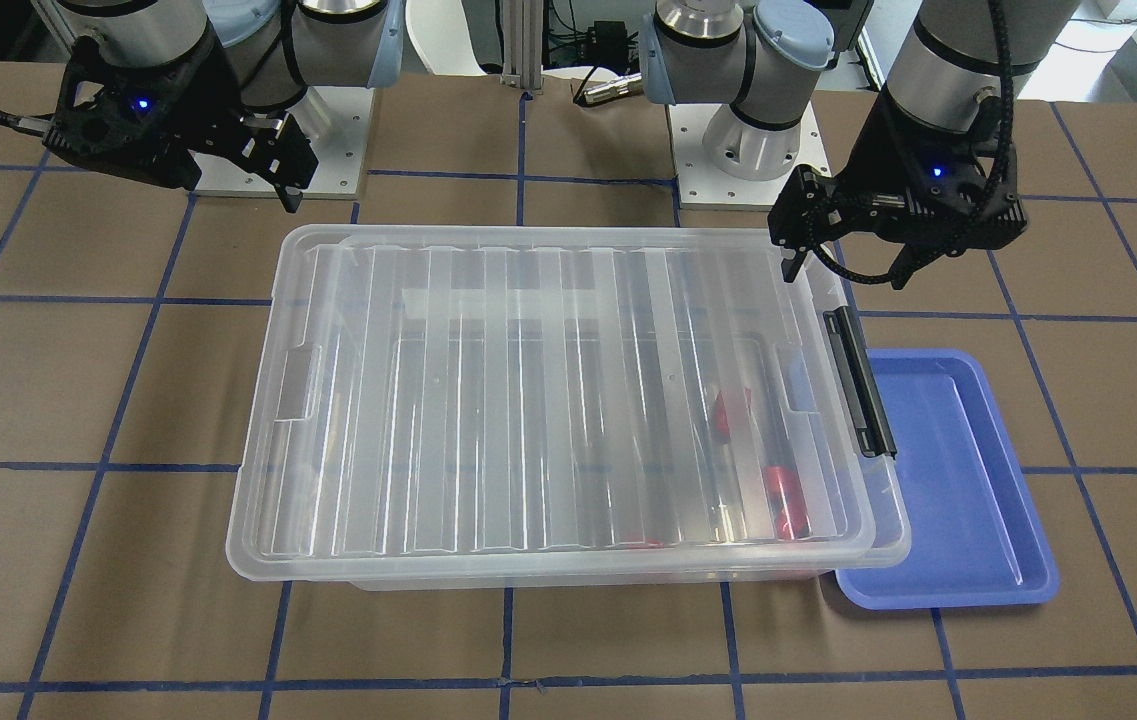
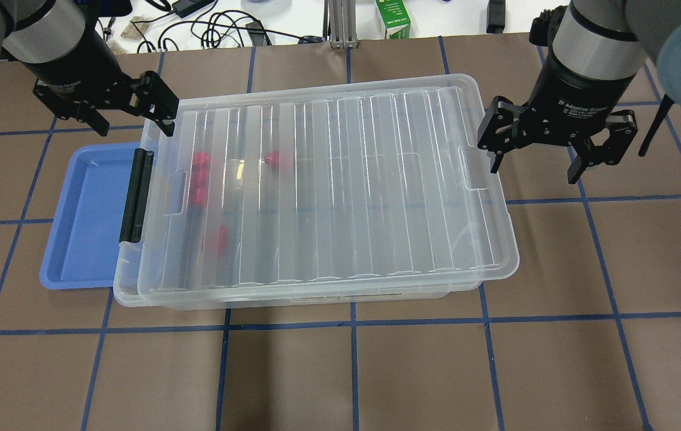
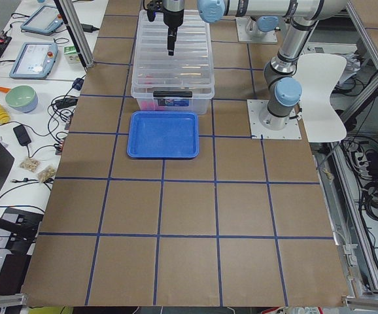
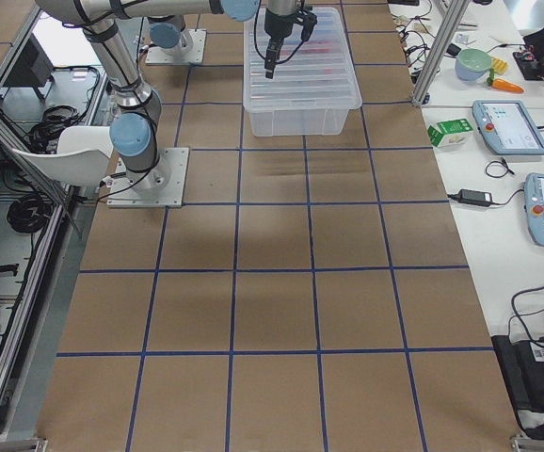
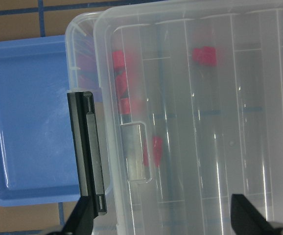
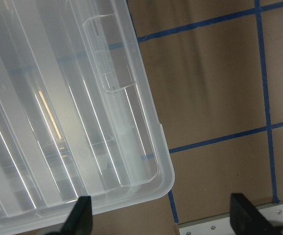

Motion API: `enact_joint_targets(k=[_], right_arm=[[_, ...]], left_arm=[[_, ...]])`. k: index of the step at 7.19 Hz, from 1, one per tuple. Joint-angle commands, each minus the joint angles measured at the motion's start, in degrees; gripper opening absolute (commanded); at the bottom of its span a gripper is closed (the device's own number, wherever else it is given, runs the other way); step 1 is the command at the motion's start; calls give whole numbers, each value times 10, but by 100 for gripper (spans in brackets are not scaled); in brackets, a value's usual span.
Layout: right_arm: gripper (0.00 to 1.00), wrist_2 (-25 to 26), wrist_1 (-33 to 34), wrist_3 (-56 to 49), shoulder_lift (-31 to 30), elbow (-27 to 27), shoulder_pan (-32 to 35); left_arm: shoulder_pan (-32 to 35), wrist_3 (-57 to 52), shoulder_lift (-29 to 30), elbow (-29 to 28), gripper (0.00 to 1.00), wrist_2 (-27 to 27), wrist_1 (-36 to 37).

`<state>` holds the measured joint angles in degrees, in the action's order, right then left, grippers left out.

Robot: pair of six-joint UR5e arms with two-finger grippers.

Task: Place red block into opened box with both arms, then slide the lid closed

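Note:
The clear box [image 2: 126, 293] lies across the table with its black latch bar [image 2: 136, 195] at the end by my left arm. The ribbed clear lid [image 2: 346, 179] lies on top, set slightly toward my right arm, so a narrow strip of rim shows at the latch end. Several red blocks [image 2: 278, 160] lie inside, seen through the lid [image 1: 528, 400]. My left gripper [image 2: 130, 123] hangs open over the latch-end corner and holds nothing. My right gripper [image 2: 535, 164] hangs open just beyond the other short end, also holding nothing. Both wrist views show spread fingertips [image 5: 82, 220] [image 6: 80, 215].
A shallow blue tray [image 2: 85, 221] sits partly under the latch end of the box. The arm bases [image 1: 743, 140] stand behind the box. Cables and a green carton [image 2: 393, 18] lie beyond the table's far edge. Brown table surface [image 2: 376, 371] with blue tape lines stretches in front.

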<state>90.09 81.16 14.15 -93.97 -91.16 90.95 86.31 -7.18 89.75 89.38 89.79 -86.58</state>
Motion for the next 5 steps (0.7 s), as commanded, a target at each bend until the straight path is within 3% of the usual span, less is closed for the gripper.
enact_joint_targets(k=[1, 5], right_arm=[[100, 1, 2, 1, -1, -1, 0], [100, 0, 4, 2, -1, -2, 0]], left_arm=[[0, 0, 0, 0, 100, 1, 0], [0, 1, 5, -1, 100, 0, 1]])
